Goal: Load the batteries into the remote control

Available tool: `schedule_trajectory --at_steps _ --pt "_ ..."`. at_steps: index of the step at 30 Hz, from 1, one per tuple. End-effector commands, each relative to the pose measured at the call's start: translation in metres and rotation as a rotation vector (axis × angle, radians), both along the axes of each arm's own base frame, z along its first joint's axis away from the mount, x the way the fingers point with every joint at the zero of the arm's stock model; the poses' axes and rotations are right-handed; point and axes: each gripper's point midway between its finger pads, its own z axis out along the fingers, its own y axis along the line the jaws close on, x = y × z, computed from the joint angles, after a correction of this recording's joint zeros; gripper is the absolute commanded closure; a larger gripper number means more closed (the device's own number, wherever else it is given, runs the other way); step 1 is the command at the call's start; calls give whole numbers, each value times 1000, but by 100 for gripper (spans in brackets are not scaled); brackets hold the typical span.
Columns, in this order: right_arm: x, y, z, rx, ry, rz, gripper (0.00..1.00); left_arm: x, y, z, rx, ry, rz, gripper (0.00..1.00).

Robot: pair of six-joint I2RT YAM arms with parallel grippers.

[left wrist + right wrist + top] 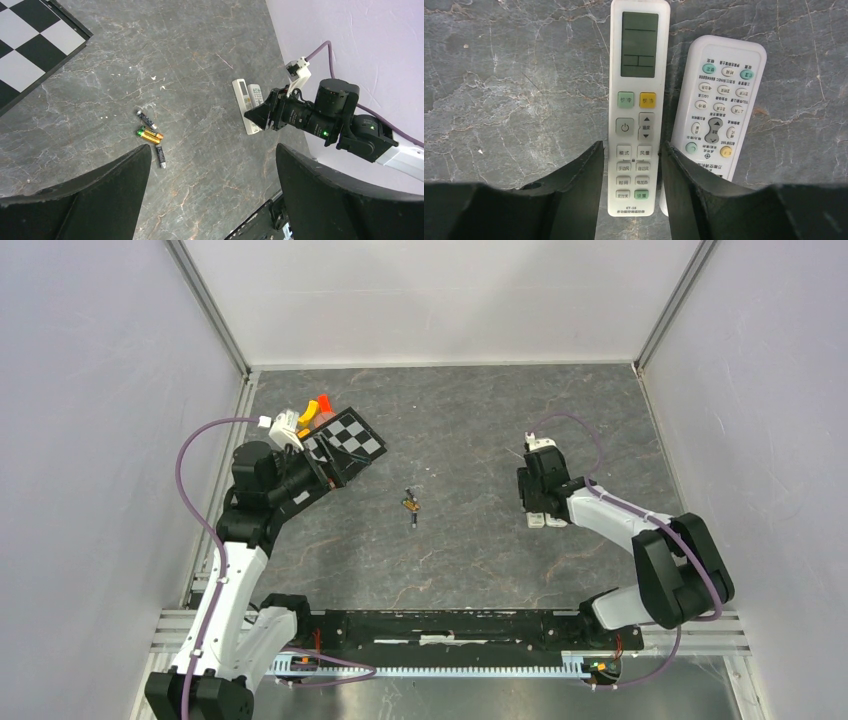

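Note:
Several small batteries (150,135) lie in a loose cluster mid-table (410,506): a green-and-gold pair, with a dark one on each side. The white remote control (639,100), with a display window and rows of buttons, lies face up at the right (540,521). My right gripper (631,145) is low over its button end, jaws narrowly open on either side of it; the right fingertip (669,152) is at its edge. In the top view the right gripper (538,508) is at the remotes. My left gripper (212,150) is wide open and empty, raised at the far left (322,468).
A second, shorter white remote (719,105) lies right beside the first, under my right finger. A black-and-white checkerboard (345,445) sits at the far left with orange and yellow items (316,408) behind it. Walls enclose the table on three sides.

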Motion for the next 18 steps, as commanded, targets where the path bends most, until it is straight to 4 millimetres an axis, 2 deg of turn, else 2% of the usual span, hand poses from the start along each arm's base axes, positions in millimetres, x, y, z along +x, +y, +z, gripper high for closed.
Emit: schedule_trajectory --at_steps 1,10,13,16,18 --pt "8 2 1 4 -19 -18 48 3 3 10 34 -57 4 0" --pt "4 5 -9 15 2 -9 48 4 6 7 40 -46 20 0" --pt "5 9 -9 33 -4 0 55 4 6 6 40 -44 19 0" --pt "9 23 -2 103 -33 47 65 6 7 3 43 -39 27 0" --pt "12 45 11 206 -75 123 69 13 12 -6 21 6 100 0"
